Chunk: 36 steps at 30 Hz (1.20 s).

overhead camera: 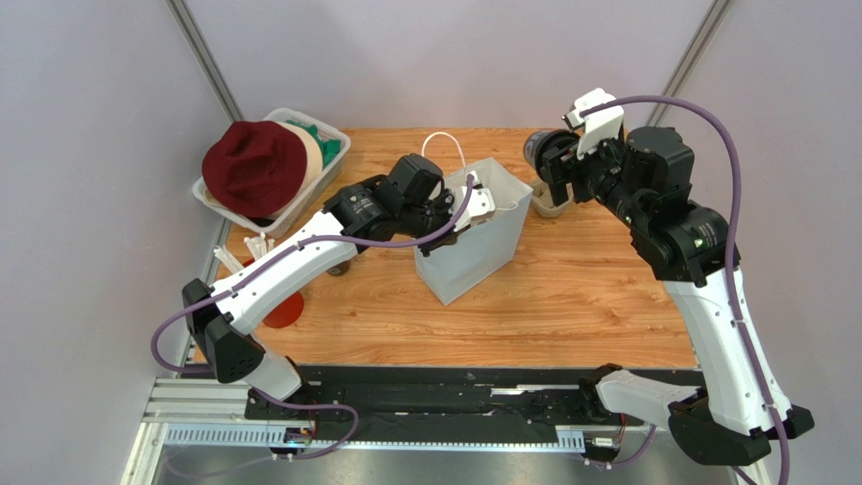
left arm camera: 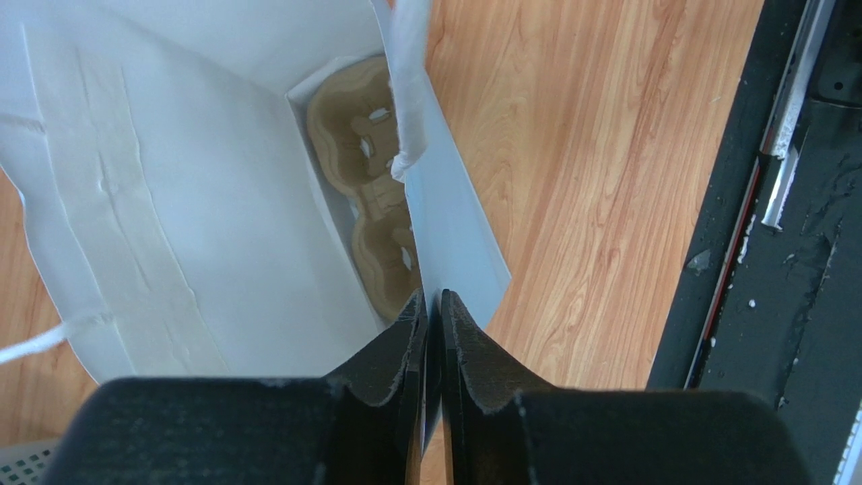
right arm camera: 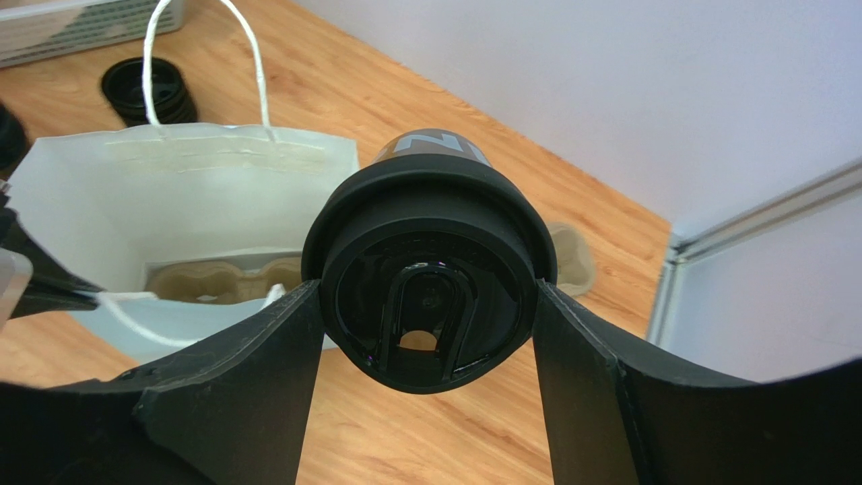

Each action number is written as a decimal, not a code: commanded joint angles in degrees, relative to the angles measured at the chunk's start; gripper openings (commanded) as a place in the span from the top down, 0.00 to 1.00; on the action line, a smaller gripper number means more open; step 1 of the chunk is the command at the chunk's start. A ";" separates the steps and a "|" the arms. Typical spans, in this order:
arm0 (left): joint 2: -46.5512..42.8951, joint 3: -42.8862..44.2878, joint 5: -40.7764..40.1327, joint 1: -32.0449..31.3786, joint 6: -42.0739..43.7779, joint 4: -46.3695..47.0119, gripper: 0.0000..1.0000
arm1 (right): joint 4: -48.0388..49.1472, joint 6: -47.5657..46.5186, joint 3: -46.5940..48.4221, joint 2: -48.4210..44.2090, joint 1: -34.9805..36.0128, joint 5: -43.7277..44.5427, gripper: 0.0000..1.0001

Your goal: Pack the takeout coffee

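The takeout coffee, a dark cup with a black sip lid, hangs above the table just right of the pale-blue paper bag. My right gripper is shut on it, one finger on each side of the lid; from above the cup shows at the back right. My left gripper is shut on the bag's near wall, pinching the paper at the rim. The bag stands open, and a tan pulp cup tray lies at its bottom, also seen in the right wrist view.
A second pulp holder sits on the table under the right gripper. A white basket with a maroon hat stands back left. White straws and a red disc lie left. Black lids are stacked left of the bag.
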 commanded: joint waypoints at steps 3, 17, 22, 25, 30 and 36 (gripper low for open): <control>-3.72 0.96 0.22 -1.64 -1.00 2.23 0.84 | -6.24 6.07 6.29 4.48 -0.45 -10.87 0.70; -5.74 -1.85 1.36 -2.69 -0.38 1.17 0.84 | -16.44 8.01 17.72 16.25 -0.36 -21.15 0.71; -6.09 -1.68 1.36 -3.22 -0.12 0.82 0.85 | -18.01 8.89 16.76 18.01 -0.19 -23.97 0.71; -6.44 -2.11 0.92 -3.57 -0.03 0.82 0.84 | -19.69 9.76 16.41 19.07 -0.36 -26.34 0.72; -6.71 -2.91 0.40 -4.27 0.50 0.91 0.82 | -19.87 10.21 15.35 19.68 -0.01 -28.03 0.72; -6.80 -3.52 0.13 -5.24 1.11 0.99 0.81 | -20.48 10.21 15.70 22.94 0.69 -27.32 0.73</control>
